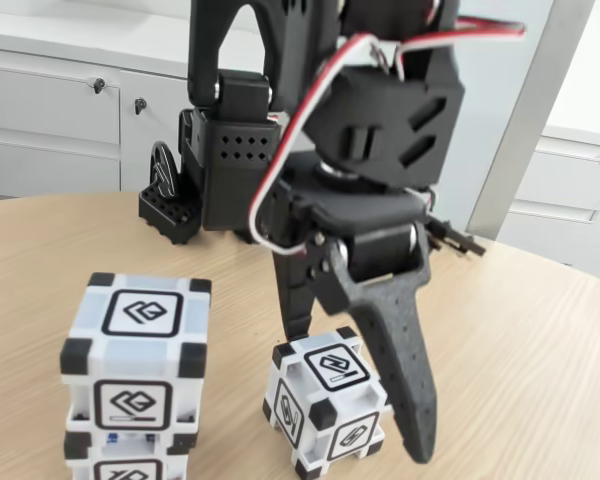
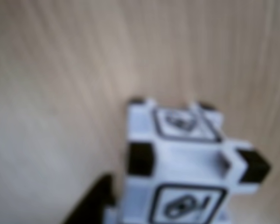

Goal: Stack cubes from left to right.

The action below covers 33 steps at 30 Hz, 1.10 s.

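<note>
Standing low over the wooden counter (image 1: 540, 380) in the fixed view: the black arm (image 1: 380, 110), with its jaws straddling a single cube (image 1: 327, 408). One long black finger (image 1: 405, 370) down along the cube's 3 o'clock side, another finger (image 1: 298, 300) behind it at about 11 o'clock. Jaws spread wide, a bit wider than the cube, maybe just touching it on one side, hard to tell. Cube sitting flat on the counter, not lifted.

Over at 9 o'clock from that cube, well apart: two more cubes, one on top of the other. Top cube (image 1: 135, 350) square on the bottom cube (image 1: 130, 468), which is cut off by the frame's lower edge. White faces, black corners, a black square sign on each face.

Behind the arm, at 12 o'clock: white cabinets (image 1: 50, 110) with small dark knobs.

Looking down in the wrist view, all blurry: the same single cube (image 2: 186, 163) at 5 o'clock of the picture, wood grain of the counter (image 2: 60, 70) around it, and a dark finger tip (image 2: 91, 203) poking in at 7 o'clock beside the cube.
</note>
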Each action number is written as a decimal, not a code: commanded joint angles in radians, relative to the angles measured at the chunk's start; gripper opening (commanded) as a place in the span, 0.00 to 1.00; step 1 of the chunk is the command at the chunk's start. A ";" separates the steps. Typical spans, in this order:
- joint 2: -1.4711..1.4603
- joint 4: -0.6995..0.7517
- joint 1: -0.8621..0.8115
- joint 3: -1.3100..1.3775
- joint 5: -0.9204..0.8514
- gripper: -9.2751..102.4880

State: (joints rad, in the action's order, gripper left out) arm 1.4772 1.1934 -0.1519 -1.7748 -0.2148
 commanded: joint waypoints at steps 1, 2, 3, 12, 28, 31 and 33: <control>-0.012 -0.011 -0.011 0.035 0.008 0.49; -0.021 -0.011 -0.011 0.034 0.006 0.48; -0.031 -0.011 -0.011 0.034 0.009 0.48; -0.112 -0.011 -0.011 0.048 0.049 0.38; -0.112 0.005 -0.011 0.048 0.072 0.26; -0.092 0.006 -0.012 0.049 0.089 0.26; -0.072 0.006 -0.012 0.051 0.106 0.26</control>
State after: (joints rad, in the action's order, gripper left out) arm 1.3698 1.1934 -0.1488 -1.7426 -0.1304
